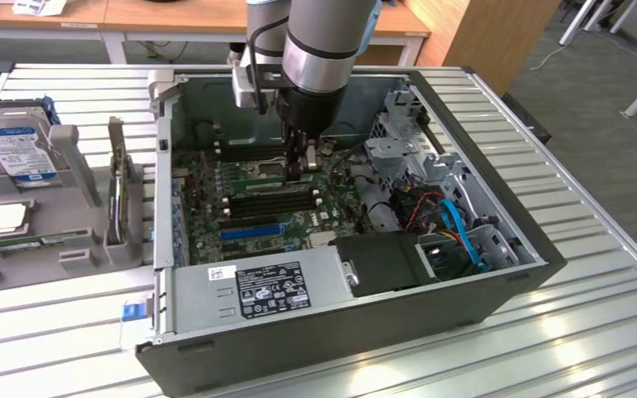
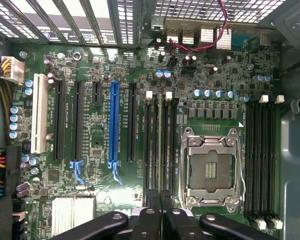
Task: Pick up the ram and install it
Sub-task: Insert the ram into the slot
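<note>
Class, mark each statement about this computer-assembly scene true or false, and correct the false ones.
1. The hard drive stands outside the case. True.
2. The gripper hangs outside the case. False: it is inside it, at the memory slots beside the processor socket.
3. One long expansion slot on the board is blue. True.
4. The processor socket holds a chip. False: it is empty.
</note>
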`<act>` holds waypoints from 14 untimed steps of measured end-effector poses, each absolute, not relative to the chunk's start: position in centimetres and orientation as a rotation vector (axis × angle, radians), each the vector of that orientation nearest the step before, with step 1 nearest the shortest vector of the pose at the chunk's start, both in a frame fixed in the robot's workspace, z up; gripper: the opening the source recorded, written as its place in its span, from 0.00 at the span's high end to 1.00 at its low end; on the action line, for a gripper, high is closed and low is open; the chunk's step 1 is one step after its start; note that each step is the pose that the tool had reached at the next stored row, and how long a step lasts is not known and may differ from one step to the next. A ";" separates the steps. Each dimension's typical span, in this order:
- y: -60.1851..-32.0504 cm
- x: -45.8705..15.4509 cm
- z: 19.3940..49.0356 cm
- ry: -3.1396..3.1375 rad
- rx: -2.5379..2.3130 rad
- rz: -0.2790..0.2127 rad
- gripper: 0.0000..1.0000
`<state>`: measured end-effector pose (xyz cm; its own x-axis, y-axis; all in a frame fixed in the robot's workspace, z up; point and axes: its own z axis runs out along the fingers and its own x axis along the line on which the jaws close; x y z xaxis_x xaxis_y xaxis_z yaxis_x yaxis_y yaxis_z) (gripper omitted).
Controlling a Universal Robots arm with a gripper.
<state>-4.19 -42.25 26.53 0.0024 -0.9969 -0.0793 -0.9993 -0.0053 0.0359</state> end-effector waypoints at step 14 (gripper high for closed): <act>-42.3 -4.2 26.5 2.212 -2.187 0.123 0.89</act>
